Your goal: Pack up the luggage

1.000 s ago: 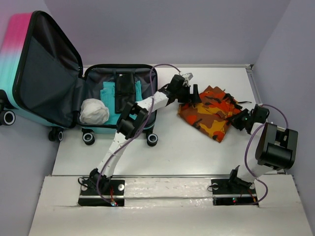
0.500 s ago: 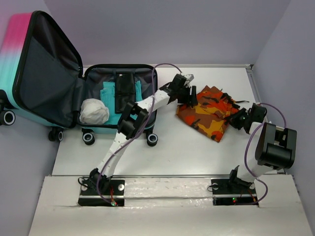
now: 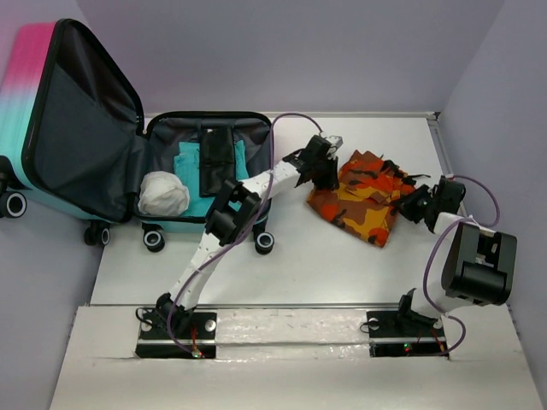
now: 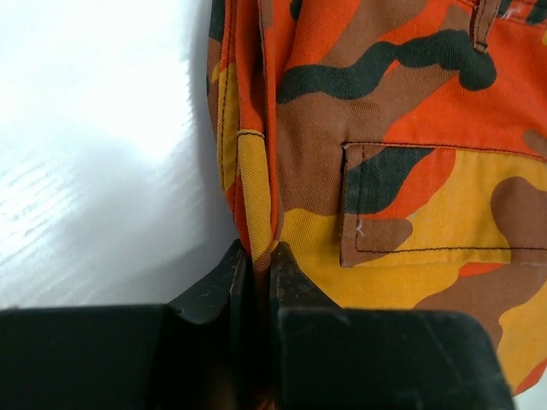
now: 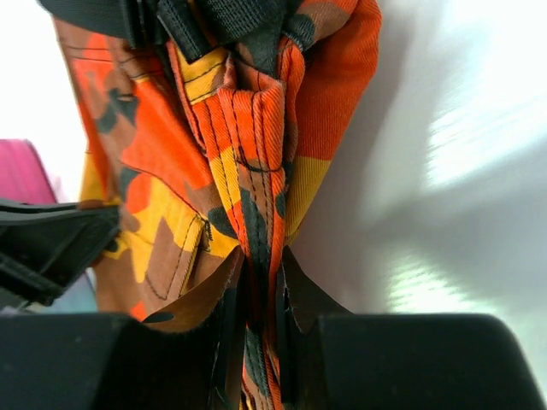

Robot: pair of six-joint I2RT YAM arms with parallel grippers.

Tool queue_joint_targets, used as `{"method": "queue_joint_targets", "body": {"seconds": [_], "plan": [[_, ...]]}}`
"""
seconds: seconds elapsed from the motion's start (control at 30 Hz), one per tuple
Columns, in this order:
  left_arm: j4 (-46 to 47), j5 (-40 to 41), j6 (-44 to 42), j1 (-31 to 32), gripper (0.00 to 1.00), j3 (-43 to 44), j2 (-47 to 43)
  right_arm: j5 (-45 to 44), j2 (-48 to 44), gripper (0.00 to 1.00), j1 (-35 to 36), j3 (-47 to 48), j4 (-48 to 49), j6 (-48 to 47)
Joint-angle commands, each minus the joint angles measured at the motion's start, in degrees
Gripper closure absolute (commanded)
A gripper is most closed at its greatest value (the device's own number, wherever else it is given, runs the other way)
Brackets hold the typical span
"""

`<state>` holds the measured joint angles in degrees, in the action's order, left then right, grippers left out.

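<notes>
Tabletop [image 3: 325, 273]: wrist views show left end effector [image 4: 258, 256], right end effector [image 5: 261, 269] pinching camouflage cloth [image 4: 410, 196].

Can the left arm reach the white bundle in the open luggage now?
Probably not at once: the left gripper is shut on an edge of the camouflage garment. The luggage lies open and nothing covers the white bundle, so after letting go it likely could.
</notes>
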<state>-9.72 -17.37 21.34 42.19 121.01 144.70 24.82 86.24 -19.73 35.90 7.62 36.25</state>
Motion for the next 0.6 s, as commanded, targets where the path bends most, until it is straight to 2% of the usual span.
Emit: {"method": "queue_joint_targets", "body": {"seconds": [0.0, 0.4, 0.57], "plan": [[-0.5, 1.6, 0.1, 0.8, 0.94, -4.2, -7.1, 0.9, -7.1, 0.93, 0.7, 1.0, 0.1, 0.3], [3.1, 2.3, 1.2, -0.2, 0.94, -8.9, -23.0, 3.7, -17.7, 0.93, 2.4, 8.4, -7.4, 0.6], [2.9, 3.6, 0.8, -2.7, 0.94, -11.8, -31.5, 2.4, -18.0, 0.93, 9.6, 14.1, -9.5, 2.9]]}}
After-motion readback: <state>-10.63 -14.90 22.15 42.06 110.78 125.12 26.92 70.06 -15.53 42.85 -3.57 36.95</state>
